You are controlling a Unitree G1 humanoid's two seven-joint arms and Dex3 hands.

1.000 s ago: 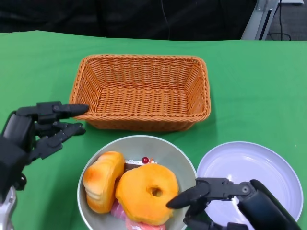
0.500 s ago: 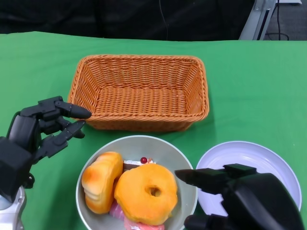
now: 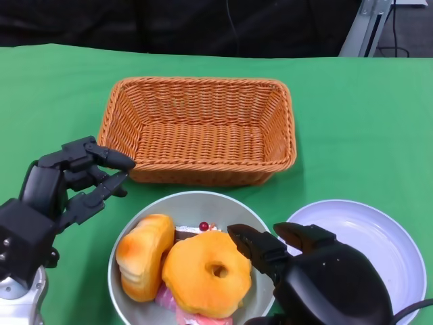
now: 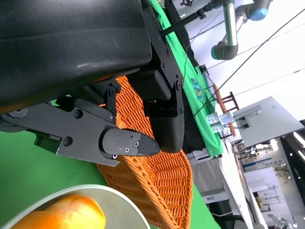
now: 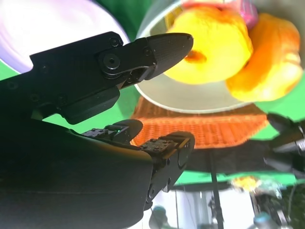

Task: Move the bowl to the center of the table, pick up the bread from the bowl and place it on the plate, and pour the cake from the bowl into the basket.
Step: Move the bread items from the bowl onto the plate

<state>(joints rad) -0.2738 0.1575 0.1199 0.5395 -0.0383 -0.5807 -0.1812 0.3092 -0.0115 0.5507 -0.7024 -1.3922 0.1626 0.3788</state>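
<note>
The bowl (image 3: 240,213) sat at the near edge of the green table (image 3: 352,122), roughly centre, just near of the basket (image 3: 197,131). Bowl was grey and held a ring-shaped bread (image 3: 206,273) on the right, a second golden loaf (image 3: 142,256) on the left, and the cake (image 3: 196,230) mostly hidden under and behind them, with a red bit and pink edge showing. Basket was orange wicker, rectangular, nothing visible inside, at the table's middle. The plate (image 3: 369,237) was white, near right, just beside the bowl, rims close or touching, couldn't tell which. The right hand (image 3: 308,271) hung over the bowl's right rim and the plate's left edge, fingers apart and pointing left toward the ring bread, holding nothing; the fingertips (image 3: 242,238) were over the bowl next to the bread, contact unclear. The right wrist view showed the same: spread black fingers (image 5: 162,47) in front of the bread (image 5: 214,43) and bowl (image 5: 190,98), nothing gripped, basket (image 5: 205,126) beyond. The left hand (image 3: 64,186) hovered off the table left of the bowl, near the basket's near-left corner, fingers together and stretched right, empty. In the left wrist view its fingers (image 4: 126,143) showed against the basket (image 4: 157,176), with the bowl rim (image 4: 119,200) and a bit of loaf (image 4: 66,214) at the edge.
</note>
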